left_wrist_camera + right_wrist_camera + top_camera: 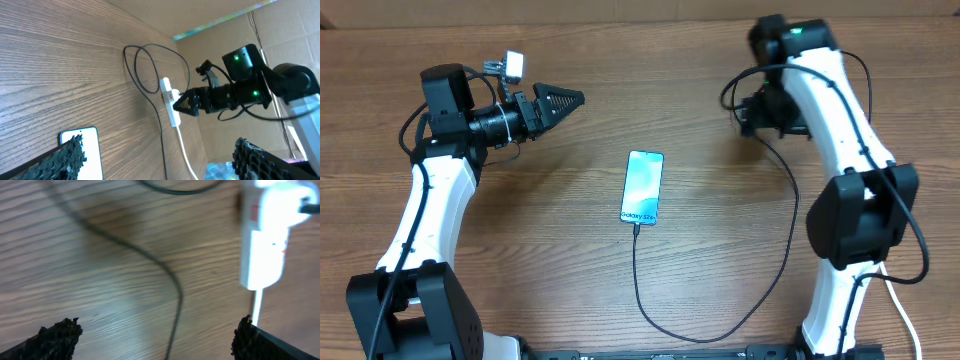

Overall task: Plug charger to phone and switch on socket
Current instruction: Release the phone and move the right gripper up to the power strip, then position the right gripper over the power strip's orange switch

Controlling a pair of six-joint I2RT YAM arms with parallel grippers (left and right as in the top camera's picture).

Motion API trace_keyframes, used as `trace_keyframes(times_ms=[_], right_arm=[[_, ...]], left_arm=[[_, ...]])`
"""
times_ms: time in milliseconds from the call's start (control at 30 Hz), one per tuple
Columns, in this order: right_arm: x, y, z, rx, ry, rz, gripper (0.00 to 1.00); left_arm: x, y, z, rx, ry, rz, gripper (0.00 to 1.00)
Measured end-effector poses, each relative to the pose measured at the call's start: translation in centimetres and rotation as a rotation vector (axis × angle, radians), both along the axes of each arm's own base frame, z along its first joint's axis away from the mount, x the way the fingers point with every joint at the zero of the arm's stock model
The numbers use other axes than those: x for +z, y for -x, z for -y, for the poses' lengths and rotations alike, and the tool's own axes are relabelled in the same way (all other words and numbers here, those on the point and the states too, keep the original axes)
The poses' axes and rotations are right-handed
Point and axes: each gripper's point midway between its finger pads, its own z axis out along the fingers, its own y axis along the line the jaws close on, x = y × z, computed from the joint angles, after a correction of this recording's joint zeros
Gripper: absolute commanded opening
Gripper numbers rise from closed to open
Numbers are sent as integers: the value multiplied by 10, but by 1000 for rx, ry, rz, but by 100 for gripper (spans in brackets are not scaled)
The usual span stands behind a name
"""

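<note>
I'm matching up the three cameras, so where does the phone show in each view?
Overhead: phone at table centre, screen lit.
Left wrist: phone at bottom left, partly hidden.
Right wrist: not in it.
Shared landmark: the black charger cable, seen in all three.

Wood-grain table (620, 80), cardboard wall (280, 30) behind

left arm (425, 205): white links, black joints | right arm (832, 97): same, green LED (798, 30) lit, black cables (924, 238) looped | fingers (56, 339): black, rough-textured | left wrist: small white camera module (513, 67)
</note>
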Motion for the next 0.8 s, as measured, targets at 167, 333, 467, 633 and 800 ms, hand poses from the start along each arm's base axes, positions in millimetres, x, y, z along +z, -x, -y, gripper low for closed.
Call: trace_keyframes(times_ms=[167,333,467,633,800], right_arm=[[1,4,40,-94,10,-14,100],[1,8,82,-200,12,-7,100],[0,11,122,-301,12,18,100],[0,22,170,-429,13,46,100],[-7,29,205,-548,-21,90,100]], left_arm=[[0,0,0,0,0,0,100],[0,0,0,0,0,0,100],[0,0,0,0,0,0,100],[0,0,0,0,0,0,100],[0,0,0,0,0,0,100]])
